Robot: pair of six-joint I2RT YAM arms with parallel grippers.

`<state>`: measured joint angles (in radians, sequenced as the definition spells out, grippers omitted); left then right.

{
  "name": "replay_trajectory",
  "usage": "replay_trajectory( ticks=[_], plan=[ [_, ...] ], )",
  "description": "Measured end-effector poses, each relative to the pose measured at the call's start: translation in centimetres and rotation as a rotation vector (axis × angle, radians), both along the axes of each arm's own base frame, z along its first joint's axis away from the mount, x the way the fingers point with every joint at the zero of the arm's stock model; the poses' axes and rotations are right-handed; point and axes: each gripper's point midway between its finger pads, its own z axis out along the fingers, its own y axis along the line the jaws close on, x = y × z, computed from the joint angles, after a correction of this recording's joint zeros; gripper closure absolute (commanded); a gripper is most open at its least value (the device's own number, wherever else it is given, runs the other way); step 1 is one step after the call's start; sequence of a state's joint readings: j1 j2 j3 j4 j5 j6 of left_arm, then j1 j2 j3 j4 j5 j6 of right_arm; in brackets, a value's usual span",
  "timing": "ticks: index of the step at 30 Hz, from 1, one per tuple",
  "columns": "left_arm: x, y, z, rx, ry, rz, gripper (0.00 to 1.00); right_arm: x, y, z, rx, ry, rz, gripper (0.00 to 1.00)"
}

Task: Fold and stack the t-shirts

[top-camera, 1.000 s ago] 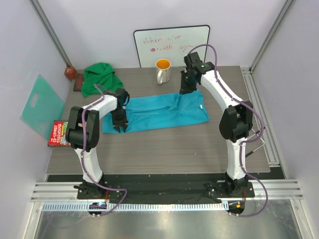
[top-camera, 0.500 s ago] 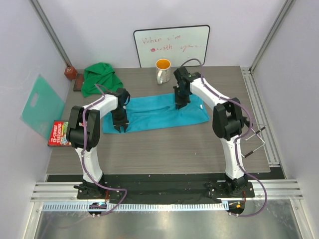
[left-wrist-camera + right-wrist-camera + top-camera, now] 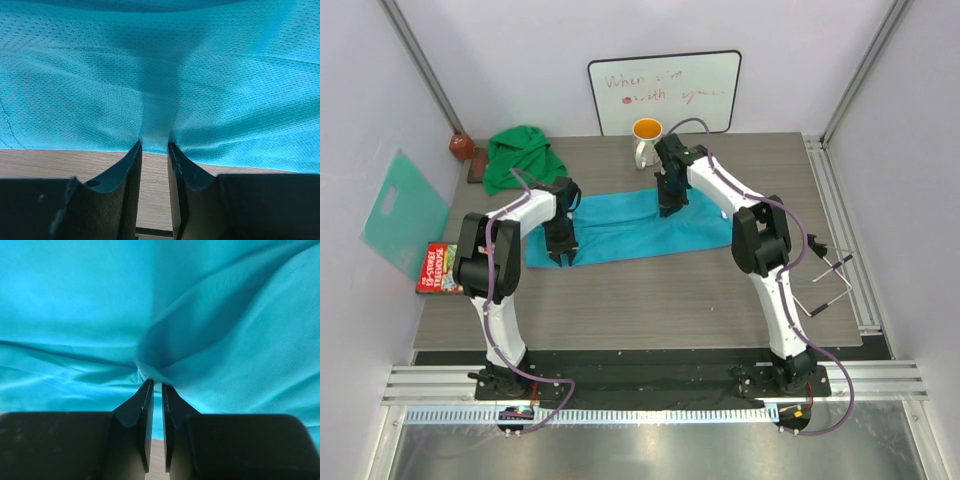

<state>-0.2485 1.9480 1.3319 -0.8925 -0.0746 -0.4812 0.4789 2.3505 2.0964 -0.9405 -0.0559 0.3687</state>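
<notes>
The blue shirt [image 3: 630,228] lies stretched in a long band on the surface [image 3: 650,300] just in front of the mug [image 3: 646,143], running out to both sides of it. The green shirt [image 3: 523,157] sits in an unfolded heap well to the left of the mug, so the stacking looks a long way off. The left gripper [image 3: 154,146] is down on the shirt's near edge, forward and left of the mug, with its jaws part open over flat blue cloth. The right gripper [image 3: 154,383] is over the middle of the band, just in front of the mug, with its jaws almost together and a thin pleat nipped at the tips. The right gripper's hold looks shallow, so the main risk is that a pleat slides out once the cloth is lifted or pulled and one end drops and spoils the fold. Whether the pinch has taken every layer cannot be told. If only the top one is caught, the shirt would open instead of folding. The one hold sits in the middle, so an uneven pull could twist the band. The right arm also works close to the mug, and a sweep of arm or cloth away from the robot could knock it over.
</notes>
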Motion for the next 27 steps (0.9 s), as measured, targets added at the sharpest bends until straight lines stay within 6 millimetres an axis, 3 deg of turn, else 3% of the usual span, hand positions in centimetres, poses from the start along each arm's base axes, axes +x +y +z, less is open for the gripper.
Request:
replay_trajectory(
  ticks=[6,11,14,19,27],
  plan=[
    [0.0,0.0,0.0,0.0,0.002,0.0,0.72,2.1,0.6,1.0,0.01,-0.059,-0.006,0.82],
    [0.0,0.0,0.0,0.001,0.002,0.0,0.71,2.2,0.5,0.3,-0.005,-0.053,-0.006,0.82],
    [0.0,0.1,0.0,0.006,0.002,-0.001,0.64,2.2,0.0,0.1,-0.031,-0.058,-0.015,0.78],
    [0.1,0.6,0.2,0.038,0.005,-0.007,0.61,0.2,-2.2,0.2,-0.092,-0.036,-0.031,0.72],
    [2.6,0.9,1.7,0.075,-0.071,-0.019,0.6,-2.4,-4.9,3.8,-0.121,-0.077,-0.054,0.72]
  ],
)
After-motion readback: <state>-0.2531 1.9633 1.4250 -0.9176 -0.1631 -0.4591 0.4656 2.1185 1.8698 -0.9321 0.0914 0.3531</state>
